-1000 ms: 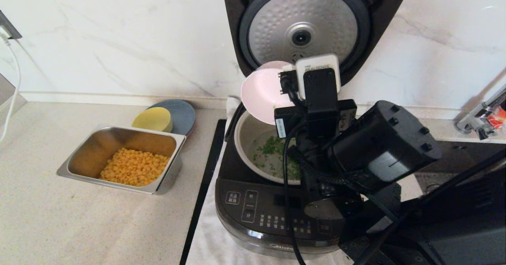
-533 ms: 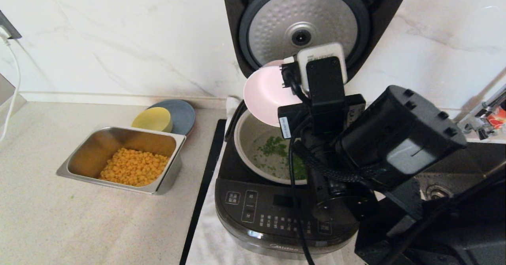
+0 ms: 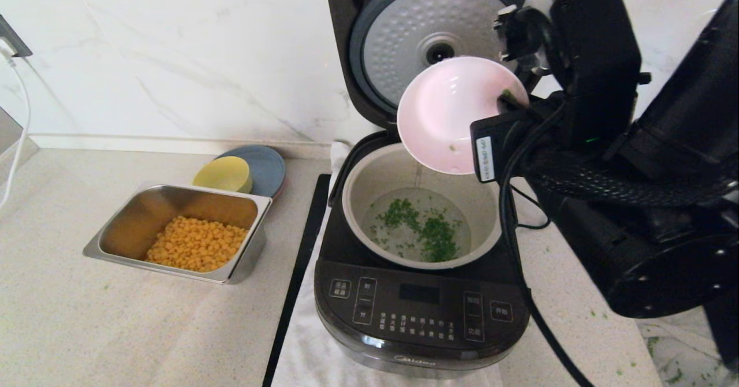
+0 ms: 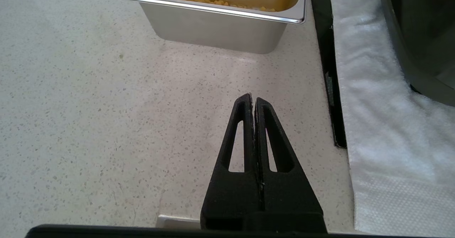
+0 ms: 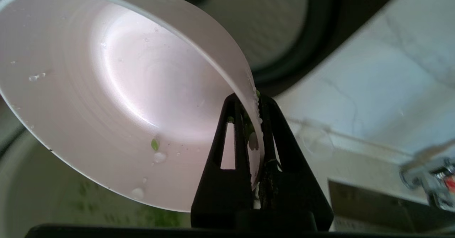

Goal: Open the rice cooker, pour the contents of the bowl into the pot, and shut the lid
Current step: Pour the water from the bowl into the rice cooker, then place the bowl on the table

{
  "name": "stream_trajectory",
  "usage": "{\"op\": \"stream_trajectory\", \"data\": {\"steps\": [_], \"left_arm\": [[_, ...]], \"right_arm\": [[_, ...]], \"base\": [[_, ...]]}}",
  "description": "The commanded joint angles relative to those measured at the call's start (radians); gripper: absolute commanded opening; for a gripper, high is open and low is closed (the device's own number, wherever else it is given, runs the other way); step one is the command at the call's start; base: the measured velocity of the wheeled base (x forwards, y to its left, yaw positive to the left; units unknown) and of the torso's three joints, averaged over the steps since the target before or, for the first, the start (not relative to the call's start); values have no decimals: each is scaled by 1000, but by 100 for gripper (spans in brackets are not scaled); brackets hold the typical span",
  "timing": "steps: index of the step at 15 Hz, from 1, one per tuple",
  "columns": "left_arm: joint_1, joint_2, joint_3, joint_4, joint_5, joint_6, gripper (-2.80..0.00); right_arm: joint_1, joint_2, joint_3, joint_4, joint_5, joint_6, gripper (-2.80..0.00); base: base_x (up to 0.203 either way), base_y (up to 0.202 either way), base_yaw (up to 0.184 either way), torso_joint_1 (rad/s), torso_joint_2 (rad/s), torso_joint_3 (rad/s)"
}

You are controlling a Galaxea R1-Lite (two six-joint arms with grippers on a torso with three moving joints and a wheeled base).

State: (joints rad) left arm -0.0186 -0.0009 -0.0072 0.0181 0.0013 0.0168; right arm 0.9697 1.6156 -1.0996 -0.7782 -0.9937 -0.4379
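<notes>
The black rice cooker (image 3: 420, 312) stands open, its lid (image 3: 433, 37) upright with the dimpled silver disc facing me. Chopped green herb lies in water at the bottom of the cream pot (image 3: 369, 185). My right gripper (image 5: 250, 99) is shut on the rim of the pale-pink bowl (image 3: 450, 112) (image 5: 117, 99), which hangs tipped on its side above the pot's back right edge. Only a few droplets and green specks cling inside the bowl. My left gripper (image 4: 253, 97) is shut and empty, low over the counter in front of the steel tray.
A steel tray (image 3: 115, 234) (image 4: 220, 28) of yellow corn sits left of the cooker, with a yellow bowl (image 3: 222, 174) on a blue plate (image 3: 267, 167) behind it. A white towel (image 3: 312, 346) lies under the cooker. Green bits are scattered on the counter at right.
My right arm has lifted and swung right with the bowl, uncovering the pot and the control panel. The bowl now faces me more.
</notes>
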Motion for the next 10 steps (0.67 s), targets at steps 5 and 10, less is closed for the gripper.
{"op": "stream_trajectory", "data": {"steps": [5, 10], "left_arm": [[0, -2, 0, 0, 0, 0, -280], [0, -2, 0, 0, 0, 0, -280]], "right_arm": [[-97, -293, -79, 884, 186, 393, -280], [-496, -406, -109, 1239, 577, 629, -280]], "base": [[0, 0, 0, 0, 0, 0], [0, 0, 0, 0, 0, 0]]}}
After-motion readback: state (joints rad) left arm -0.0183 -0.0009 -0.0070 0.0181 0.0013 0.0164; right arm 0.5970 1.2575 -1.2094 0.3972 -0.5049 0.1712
